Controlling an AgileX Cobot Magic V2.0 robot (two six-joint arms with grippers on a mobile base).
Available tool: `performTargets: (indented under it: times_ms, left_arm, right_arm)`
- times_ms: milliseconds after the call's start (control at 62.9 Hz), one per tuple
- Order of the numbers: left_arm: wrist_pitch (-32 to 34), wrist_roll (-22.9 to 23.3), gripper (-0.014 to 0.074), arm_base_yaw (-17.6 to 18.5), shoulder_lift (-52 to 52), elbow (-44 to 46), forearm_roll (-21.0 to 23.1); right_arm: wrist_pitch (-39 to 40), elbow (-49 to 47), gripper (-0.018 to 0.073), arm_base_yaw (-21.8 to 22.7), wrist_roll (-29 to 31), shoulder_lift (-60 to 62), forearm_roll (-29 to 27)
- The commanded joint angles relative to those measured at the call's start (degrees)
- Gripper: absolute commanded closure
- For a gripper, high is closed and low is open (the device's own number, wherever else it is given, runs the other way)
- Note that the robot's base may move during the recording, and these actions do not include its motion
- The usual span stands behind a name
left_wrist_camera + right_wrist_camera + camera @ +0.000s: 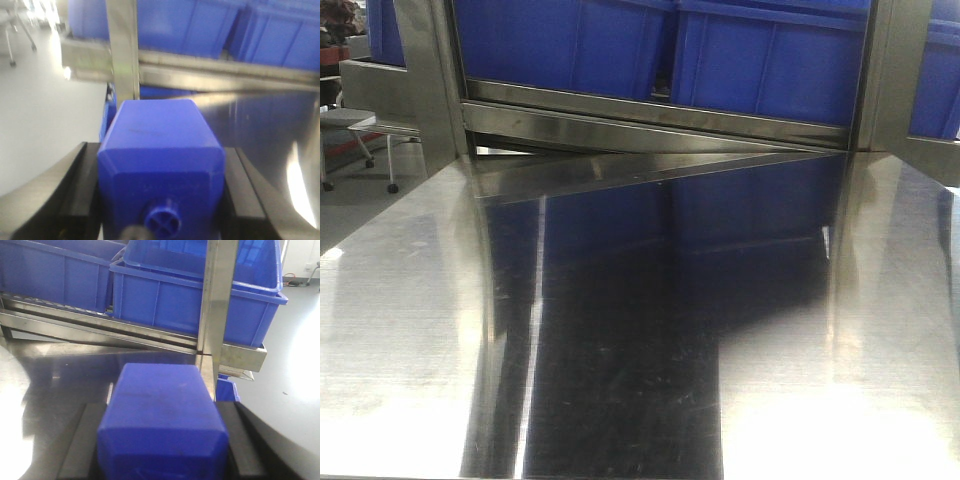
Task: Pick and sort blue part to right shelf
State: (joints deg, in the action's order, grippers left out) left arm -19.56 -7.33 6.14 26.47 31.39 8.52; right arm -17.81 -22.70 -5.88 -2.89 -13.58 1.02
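Observation:
In the right wrist view, the blue part (160,390), a deep-blue block with sloped shoulders, sits between the black fingers (82,440) of my right gripper (162,407), which is shut on it above the steel table. In the left wrist view, my left gripper (160,150) is shut on another blue block (160,130). That block has a tiny round knob (162,220) facing the camera. Neither gripper nor block shows in the front view. A steel shelf (235,355) with blue bins stands just behind the right gripper.
Large blue bins (770,60) fill the steel rack at the back of the shiny table (410,330). An upright steel post (215,315) stands close ahead of the right gripper, and another post (122,55) ahead of the left. Grey floor (35,125) lies past the table's sides.

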Motion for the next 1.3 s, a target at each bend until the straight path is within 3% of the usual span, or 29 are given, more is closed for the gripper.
performTargets:
  times_ms: [0, 143, 1288]
  left_arm:
    - [5.2, -0.1, 0.0230, -1.5, -2.0, 1.7, 0.2]
    - [5.2, -0.1, 0.0230, -3.9, -5.1, 1.7, 0.1]
    - [5.2, -0.1, 0.0230, -3.4, -6.8, 1.7, 0.1]
  right_arm:
    - [5.3, -1.7, 0.0151, 0.3, 0.0, -0.5, 0.7]
    - [5.3, -1.7, 0.0151, 0.3, 0.0, -0.5, 0.7]
    - [5.3, -1.7, 0.0151, 0.3, 0.0, -0.5, 0.7]
